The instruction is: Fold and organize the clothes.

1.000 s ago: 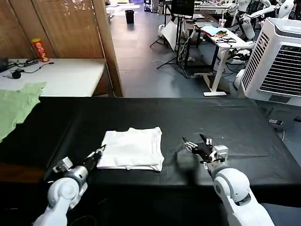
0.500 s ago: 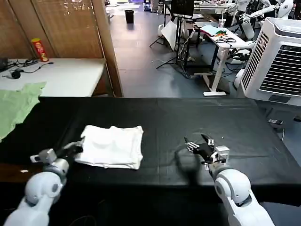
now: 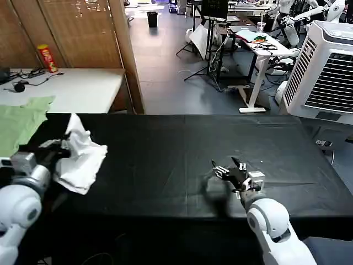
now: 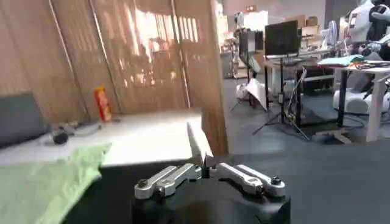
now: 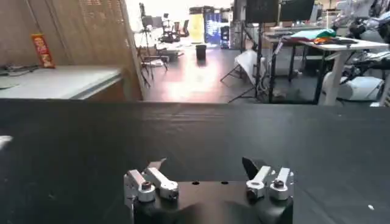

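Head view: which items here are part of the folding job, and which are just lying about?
In the job:
- white T-shirt, bunched, lifted at the table's left end
- left gripper, holding it
- right gripper, open, over the black table

Lying about:
- green garment
- red can
- cables

The robot has round, shiny white arms. The left gripper (image 4: pixel 210 172) and right gripper (image 5: pixel 207 176) have black bases, silver metal fingers and small dark screws.
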